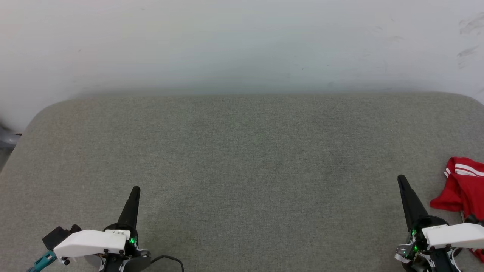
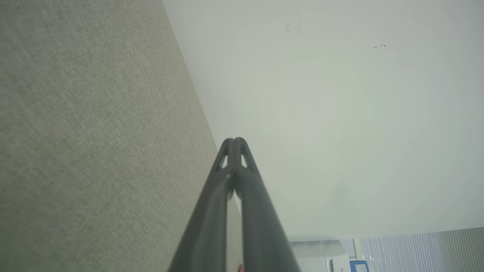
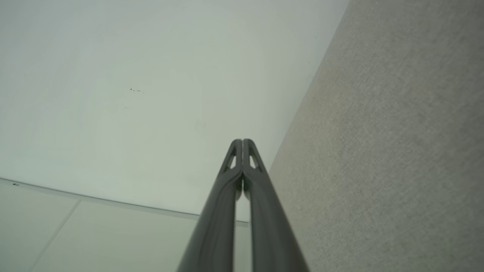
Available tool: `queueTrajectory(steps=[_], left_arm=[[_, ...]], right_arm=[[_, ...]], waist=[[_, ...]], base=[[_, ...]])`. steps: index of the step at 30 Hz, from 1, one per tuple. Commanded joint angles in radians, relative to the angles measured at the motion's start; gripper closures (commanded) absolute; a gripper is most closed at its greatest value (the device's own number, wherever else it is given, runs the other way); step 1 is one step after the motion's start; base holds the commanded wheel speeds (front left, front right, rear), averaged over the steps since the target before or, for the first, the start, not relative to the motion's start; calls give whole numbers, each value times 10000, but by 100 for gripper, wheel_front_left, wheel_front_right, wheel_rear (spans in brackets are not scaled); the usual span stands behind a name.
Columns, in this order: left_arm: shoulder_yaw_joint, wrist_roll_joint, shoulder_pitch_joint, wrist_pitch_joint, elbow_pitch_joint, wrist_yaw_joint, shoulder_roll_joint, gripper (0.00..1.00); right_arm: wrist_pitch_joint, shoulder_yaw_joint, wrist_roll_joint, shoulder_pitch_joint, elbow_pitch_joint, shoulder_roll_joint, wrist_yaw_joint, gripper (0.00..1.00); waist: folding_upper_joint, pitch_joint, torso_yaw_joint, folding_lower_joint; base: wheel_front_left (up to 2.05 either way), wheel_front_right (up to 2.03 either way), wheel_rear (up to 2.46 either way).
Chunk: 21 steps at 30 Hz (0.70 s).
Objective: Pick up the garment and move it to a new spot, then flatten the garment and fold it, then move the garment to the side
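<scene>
Left wrist housing (image 1: 90,241): white moulded plastic cover at lower left of head view, with teal plug (image 1: 42,260) and thin black cable (image 1: 168,258) beside it.
Right wrist housing (image 1: 453,234): matching white plastic cover at lower right of head view.
Left fingers (image 1: 134,196): long, dark, tapered; pressed together along the tips, pinching nothing; pointing toward the wall over bare fabric. Same closure in left wrist view, left fingers (image 2: 215,204).
Right fingers (image 1: 406,192): long, dark, tapered; pressed together, pinching nothing; same closure in right wrist view, right fingers (image 3: 223,204).
Garment (image 1: 461,190): crumpled red jersey-style fabric with white-and-red striped trim (image 1: 463,169); lying on the desk at the right edge of head view, just beside the right wrist housing, apart from the right fingers; cut off by the frame edge.
Desk (image 1: 242,151): grey woven-fabric top with rounded far corners.
Wall (image 1: 242,37): pale, plain, directly behind the desk; faint dark scuffs (image 1: 469,26) at upper right.
</scene>
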<state>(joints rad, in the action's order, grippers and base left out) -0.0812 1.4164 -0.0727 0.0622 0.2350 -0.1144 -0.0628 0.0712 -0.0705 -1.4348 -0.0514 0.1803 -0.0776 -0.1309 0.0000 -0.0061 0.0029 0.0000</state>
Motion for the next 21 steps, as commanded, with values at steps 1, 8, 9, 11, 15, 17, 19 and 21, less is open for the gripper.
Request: queueTrajectory(steps=[1,8,9,11,15,17,19,21], left_arm=[[-61,168,-207,56,-13,-49,-6,100],[-139,679,-260,201,24,-91,38,100],[-151,753,-274,220,30,-94,41,100],[-171,886,-290,246,37,-108,51,100],[-218,1160,-329,328,55,-126,76,100],[-246,1301,-341,366,63,-140,86,100],[-269,1431,-363,406,76,-155,97,100],[-291,1557,-390,430,82,-170,105,100]], right_arm=[[15,-10,-176,-186,27,-28,2,100],[67,-34,-721,-323,204,-13,2,100],[58,-37,-790,-345,233,-10,2,100],[75,-44,-937,-372,282,-5,2,100],[101,-59,-1232,-432,379,5,3,100],[103,-64,-1366,-472,417,11,3,100],[119,-71,-1507,-495,465,16,3,100],[133,-81,-1640,-542,514,21,3,100]], waist=[[0,2,-1,0],[0,25,-8,0],[0,29,-9,0],[0,35,-11,0],[0,48,-15,0],[0,55,-17,0],[0,62,-19,0],[0,68,-22,0]], base=[[0,0,0],[0,0,0],[0,0,0],[0,0,0],[0,0,0],[0,0,0],[0,0,0],[0,0,0]])
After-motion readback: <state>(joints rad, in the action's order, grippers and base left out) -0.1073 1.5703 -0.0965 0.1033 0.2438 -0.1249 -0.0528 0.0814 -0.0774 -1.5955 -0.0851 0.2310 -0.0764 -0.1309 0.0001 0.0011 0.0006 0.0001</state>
